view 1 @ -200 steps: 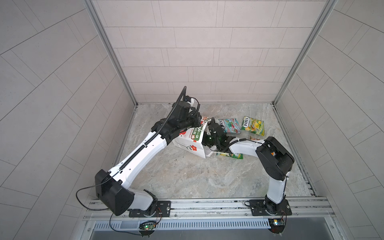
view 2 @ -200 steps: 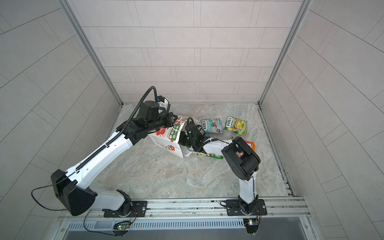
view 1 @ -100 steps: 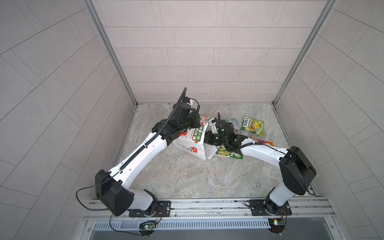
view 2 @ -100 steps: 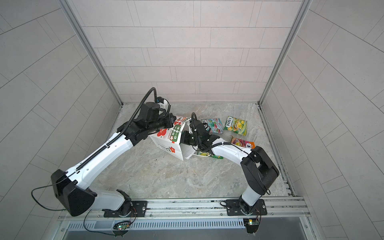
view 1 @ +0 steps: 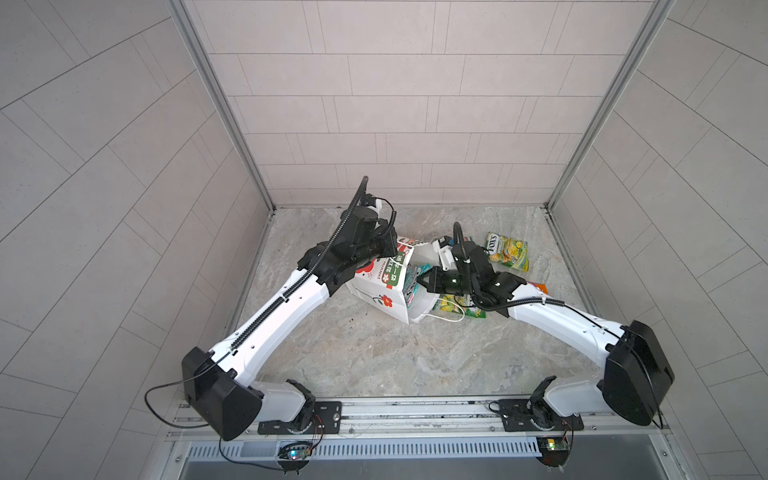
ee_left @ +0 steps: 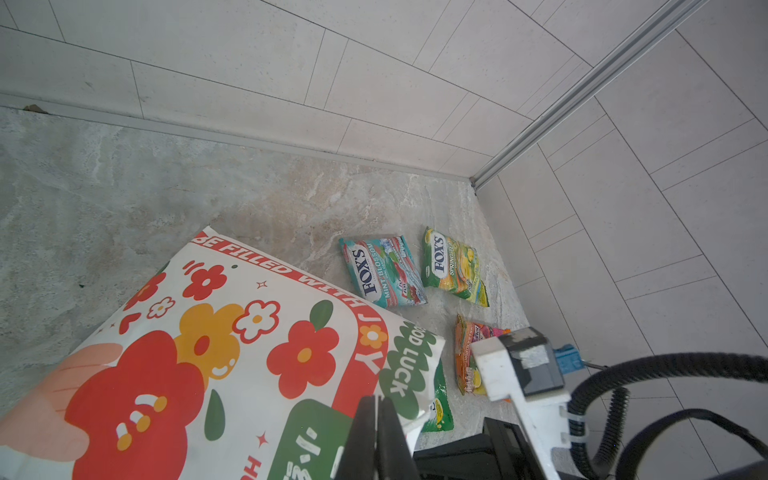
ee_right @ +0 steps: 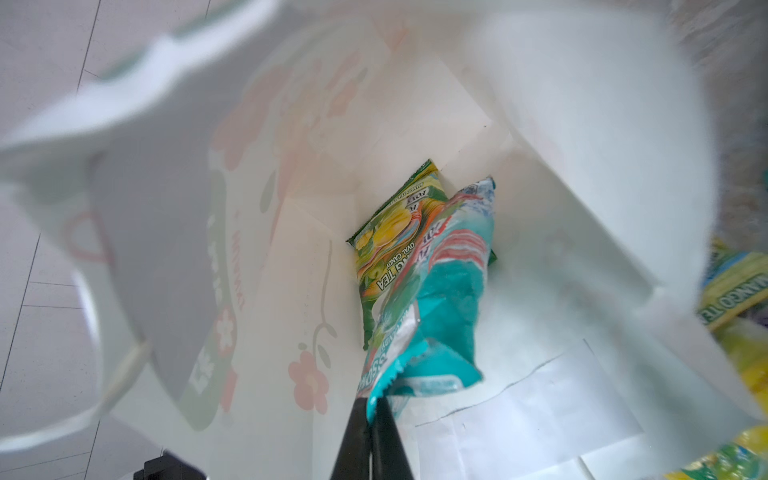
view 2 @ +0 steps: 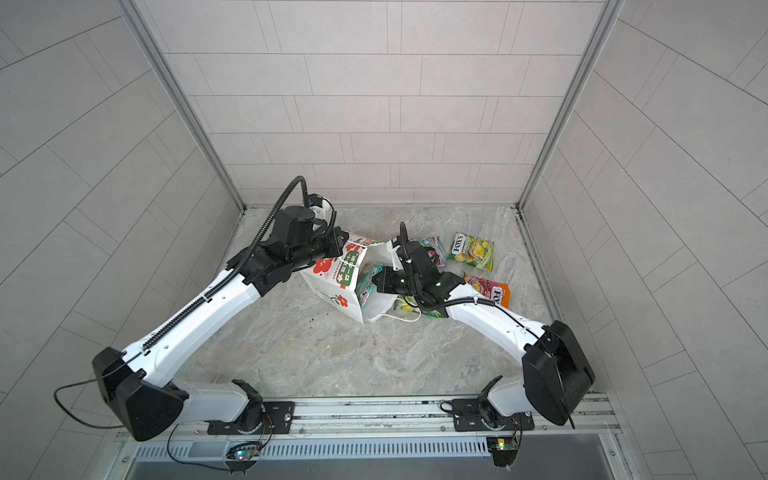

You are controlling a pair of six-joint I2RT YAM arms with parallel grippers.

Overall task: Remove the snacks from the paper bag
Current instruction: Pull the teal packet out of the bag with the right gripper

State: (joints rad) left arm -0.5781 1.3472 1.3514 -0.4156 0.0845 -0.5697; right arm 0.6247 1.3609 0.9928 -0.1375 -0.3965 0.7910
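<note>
Left gripper (ee_left: 376,409) pinched the bag (ee_left: 232,332) rim shut-jawed, holding it tilted mid-floor. Right gripper (ee_right: 372,409) gripped a teal packet (ee_right: 440,291) inside, a green packet (ee_right: 390,232) behind it. Four snacks (view 2: 473,252) lay out on the floor (view 2: 332,353) to the right; two remained in the bag

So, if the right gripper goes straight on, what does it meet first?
Shut on the teal packet, the right gripper points into the bag. Probably the green packet behind comes first, then the bag's bottom; depth is unclear.
</note>
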